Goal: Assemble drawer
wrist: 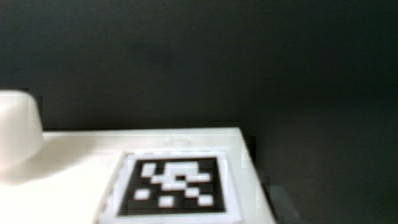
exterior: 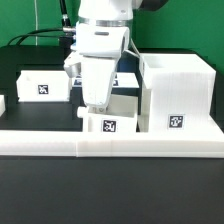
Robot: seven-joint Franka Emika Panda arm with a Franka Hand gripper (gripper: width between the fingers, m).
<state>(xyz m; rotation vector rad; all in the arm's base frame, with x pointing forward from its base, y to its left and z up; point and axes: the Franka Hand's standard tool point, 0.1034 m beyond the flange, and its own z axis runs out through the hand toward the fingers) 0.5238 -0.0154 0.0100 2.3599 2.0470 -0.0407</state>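
Gripping a tray box (exterior: 110, 124) beside the housing (exterior: 180, 90), the hand (exterior: 96, 106)

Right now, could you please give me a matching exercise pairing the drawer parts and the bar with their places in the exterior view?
1 housing
2 far tray
3 near tray
4 bar

A centre, by the gripper
B the exterior view's left
C across the front
D the exterior view's right

Pairs: 1-D, 2-B, 3-A, 4-C.
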